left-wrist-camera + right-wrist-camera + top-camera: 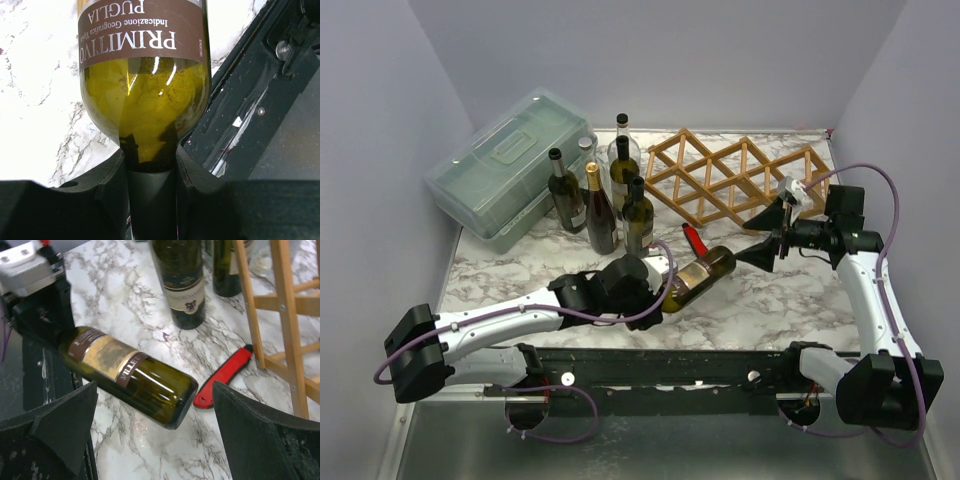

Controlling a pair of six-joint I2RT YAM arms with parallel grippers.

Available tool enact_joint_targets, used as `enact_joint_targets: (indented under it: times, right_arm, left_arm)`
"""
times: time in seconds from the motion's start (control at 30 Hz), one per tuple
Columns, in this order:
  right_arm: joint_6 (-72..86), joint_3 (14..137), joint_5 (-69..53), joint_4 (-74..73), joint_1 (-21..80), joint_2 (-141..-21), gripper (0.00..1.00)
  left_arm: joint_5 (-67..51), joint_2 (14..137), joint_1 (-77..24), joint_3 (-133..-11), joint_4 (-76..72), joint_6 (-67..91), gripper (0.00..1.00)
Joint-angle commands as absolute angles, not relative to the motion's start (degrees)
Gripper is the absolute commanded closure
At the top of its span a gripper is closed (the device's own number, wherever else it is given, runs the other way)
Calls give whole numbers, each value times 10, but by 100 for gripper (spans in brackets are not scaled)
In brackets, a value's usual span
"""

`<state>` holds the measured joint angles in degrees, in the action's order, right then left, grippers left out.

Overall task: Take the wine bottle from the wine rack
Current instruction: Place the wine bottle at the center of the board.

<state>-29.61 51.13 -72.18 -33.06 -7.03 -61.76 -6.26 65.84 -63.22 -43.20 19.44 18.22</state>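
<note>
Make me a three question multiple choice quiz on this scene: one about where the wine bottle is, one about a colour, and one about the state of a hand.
1. Where is the wine bottle?
A. out of the wine rack, on its side, neck in the left hand
B. slotted in a rack cell
C. standing upright

2. What colour is the utility knife?
A. blue
B. red
C. yellow

3. How is the right hand?
A. shut on the bottle
B. shut on the knife
C. open, holding nothing

Answers: A, the left wrist view shows the neck between the fingers; B, its handle is plainly red; C, its fingers stand wide apart.
</note>
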Motion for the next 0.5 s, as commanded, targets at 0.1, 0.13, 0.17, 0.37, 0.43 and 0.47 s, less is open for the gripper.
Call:
enact_joint_targets:
  times: [0.1, 0.13, 0.17, 0.37, 0.43, 0.47]
  right_arm:
    - [-823, 571, -808, -681, -22, -644, 1]
    - [-853, 570, -806, -695, -13, -648, 1]
    - [-865, 572, -798, -695, -3, -653, 1]
    - [-857, 585, -747, -647, 71, -663, 1]
    - [-826, 585, -726, -607, 92, -659, 1]
    - [-824, 587, -715, -600, 102, -662, 1]
  left_arm:
    - [-106, 617, -613, -442, 154, 157, 100]
    - [-109, 617, -612, -443, 155, 157, 100]
    - [-112, 617, -611, -444, 157, 157, 100]
    - [-126, 612, -609, -444, 161, 160, 100]
    - [-133, 612, -608, -444, 161, 161, 100]
    - [-137, 612, -607, -445, 161, 162, 100]
